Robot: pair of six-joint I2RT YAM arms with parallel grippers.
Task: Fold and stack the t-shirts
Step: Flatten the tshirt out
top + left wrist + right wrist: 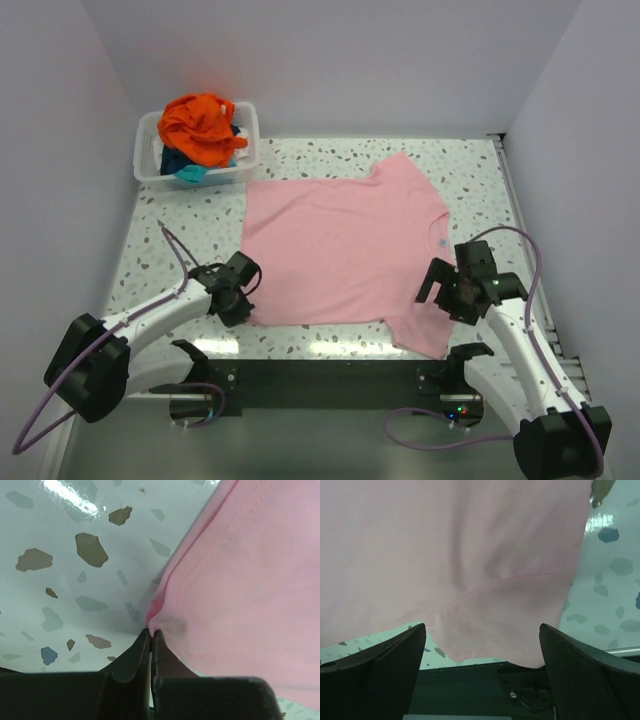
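- The speckled worktop [330,160] carries everything I have to work with. I see no folded stack anywhere on it, so I judge the task barely begun.
- The pink t-shirt [340,245] lies spread flat in the middle of the worktop. Its collar points right and its hem left, with one sleeve toward the far edge and one toward me. No fold has been made in it yet.
- The white bin [148,168] sits at the far left corner and holds the rest. The orange t-shirt [200,125] is heaped on top, with the teal t-shirt [190,172] peeking out beneath. Those have to come out, be spread, folded and stacked.
- The left gripper [150,632] is at the near hem corner of the pink t-shirt. Its jaws are pressed together and the cloth puckers right at the tips, so I read it as clamped on that corner.
- The right gripper [482,630] has its jaws wide apart and holds nothing. It hangs over the near sleeve, whose seam shows between the fingers. I cannot tell whether it touches the cloth.
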